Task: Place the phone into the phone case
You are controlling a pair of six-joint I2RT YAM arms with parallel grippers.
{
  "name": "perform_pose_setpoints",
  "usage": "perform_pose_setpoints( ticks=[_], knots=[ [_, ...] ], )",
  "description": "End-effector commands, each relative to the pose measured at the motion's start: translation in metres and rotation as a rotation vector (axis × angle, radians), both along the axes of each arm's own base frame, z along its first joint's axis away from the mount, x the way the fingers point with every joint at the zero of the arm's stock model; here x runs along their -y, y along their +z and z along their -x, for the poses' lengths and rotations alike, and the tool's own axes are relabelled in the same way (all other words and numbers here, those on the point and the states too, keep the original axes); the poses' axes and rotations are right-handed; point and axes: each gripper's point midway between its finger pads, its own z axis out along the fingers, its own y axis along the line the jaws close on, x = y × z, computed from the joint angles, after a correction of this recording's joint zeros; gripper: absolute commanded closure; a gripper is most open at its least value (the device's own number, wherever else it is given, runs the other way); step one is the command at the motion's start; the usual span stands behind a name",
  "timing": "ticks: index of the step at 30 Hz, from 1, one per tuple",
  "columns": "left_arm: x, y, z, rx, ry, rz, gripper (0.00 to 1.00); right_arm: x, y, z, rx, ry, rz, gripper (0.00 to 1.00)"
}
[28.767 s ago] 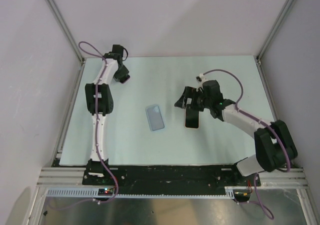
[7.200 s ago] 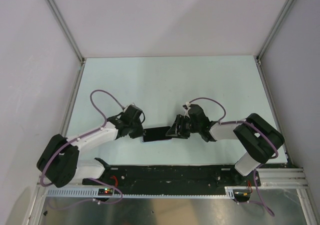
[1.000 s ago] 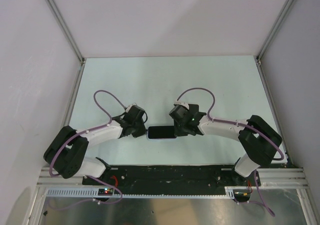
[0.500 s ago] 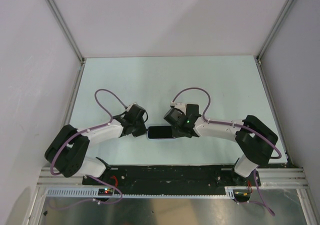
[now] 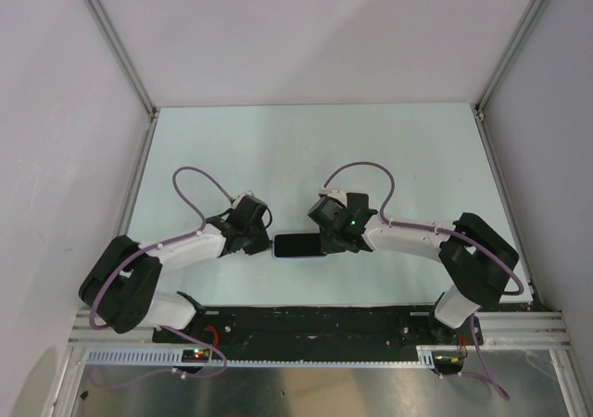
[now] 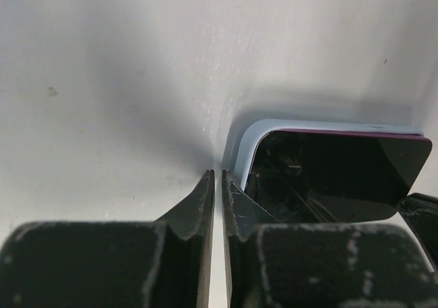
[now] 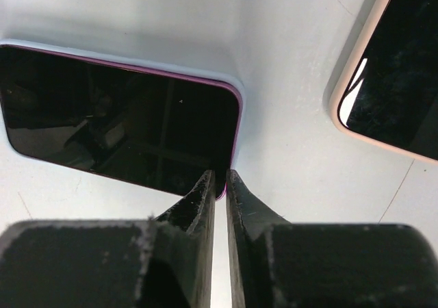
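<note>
Right wrist view: the phone [image 7: 116, 126] sits in the phone case [image 6: 241, 149] on the worktop [image 5: 306, 148]. My left gripper [image 6: 217, 175] and right gripper [image 7: 220, 175] have narrow, empty jaws. A hard push might pop it out.

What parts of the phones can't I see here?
Second phone: right wrist view, cut off by the picture's edge; top view, hidden under the right arm.
Phone: left wrist view, near corner behind the left end effector.
Case fit: top view, too small.
</note>
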Motion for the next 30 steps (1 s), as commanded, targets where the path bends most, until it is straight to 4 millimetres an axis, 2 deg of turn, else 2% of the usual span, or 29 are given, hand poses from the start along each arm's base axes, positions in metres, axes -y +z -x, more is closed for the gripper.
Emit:
perform_pose_setpoints(
  ticks=[1,8,14,22,30],
  knots=[
    [0.008,0.020,0.000,0.055,-0.034,0.063,0.86,-0.030,-0.008,0.008,-0.080,0.055,-0.155,0.84],
    [0.004,0.036,0.001,0.090,-0.022,0.074,0.82,-0.025,0.021,-0.004,-0.038,0.045,-0.203,0.77],
    [0.009,0.035,0.001,0.075,-0.047,0.072,0.82,-0.018,0.039,-0.006,-0.019,0.040,-0.232,0.69],
    [0.007,0.026,0.000,0.060,-0.053,0.036,0.83,-0.012,0.031,0.002,-0.060,0.032,-0.260,0.67],
    [0.007,0.017,0.001,0.036,-0.061,0.014,0.84,-0.017,0.016,0.009,-0.105,0.034,-0.287,0.67]
  ],
)
